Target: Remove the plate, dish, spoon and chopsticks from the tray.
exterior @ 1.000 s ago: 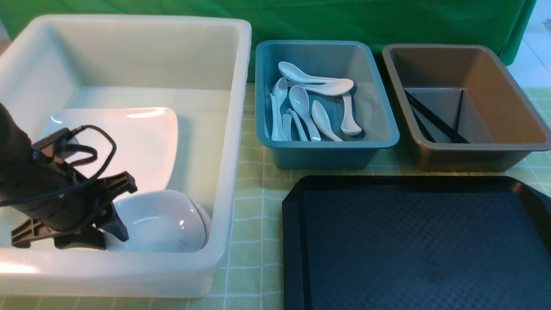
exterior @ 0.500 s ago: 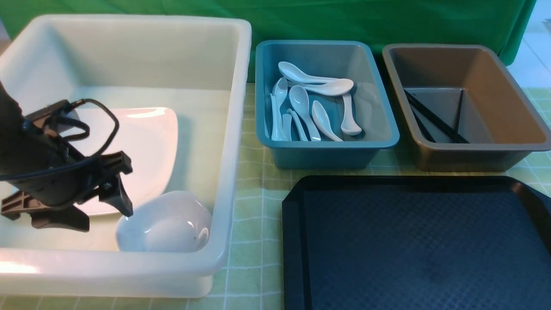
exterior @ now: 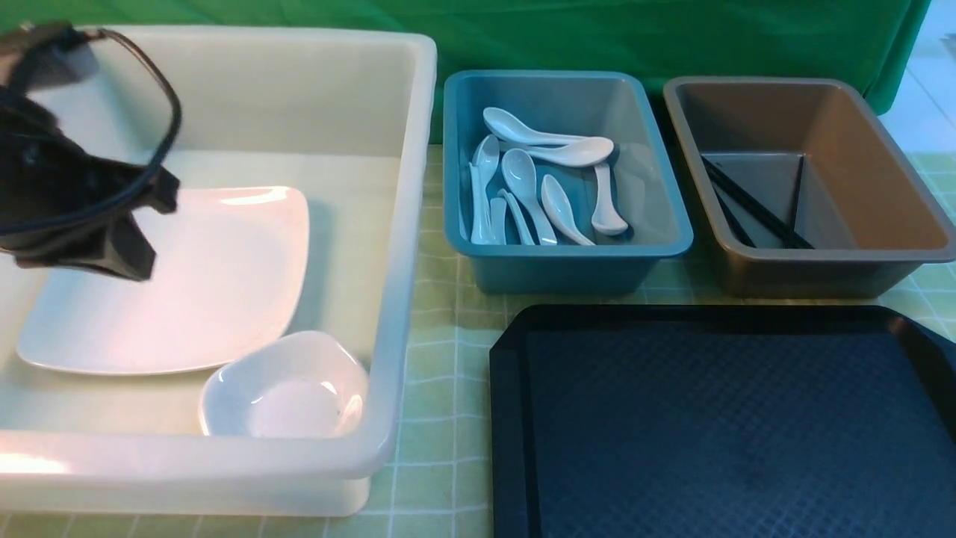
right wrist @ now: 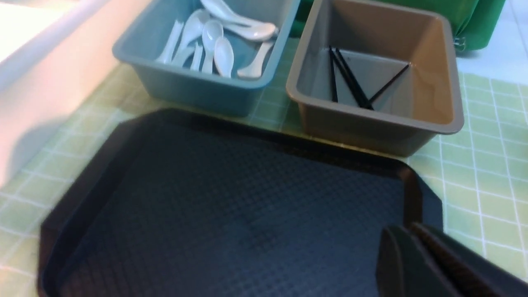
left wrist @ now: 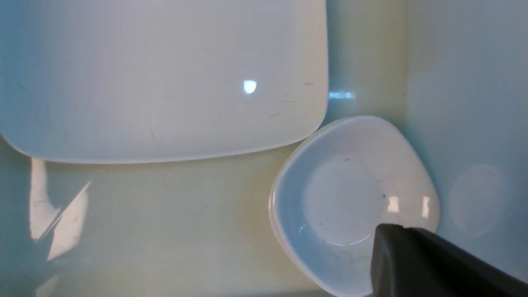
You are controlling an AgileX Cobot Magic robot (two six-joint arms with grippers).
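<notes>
Front view: tray (exterior: pixel 717 418) beside white bin (exterior: pixel 403 224)

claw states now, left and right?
Left claw: shut, holding nothing, above the large white plastic bin.
Right claw: shut, empty, over the black rectangular tray.

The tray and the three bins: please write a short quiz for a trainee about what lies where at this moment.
1. True or false: the tray carries nothing.
2. Which bin holds the chopsticks? A white, B blue, C brown.
3. Name the two things lying in the white bin.

Key: 1 true. 2 C, the brown bin. 3 the plate and the small dish.
</notes>
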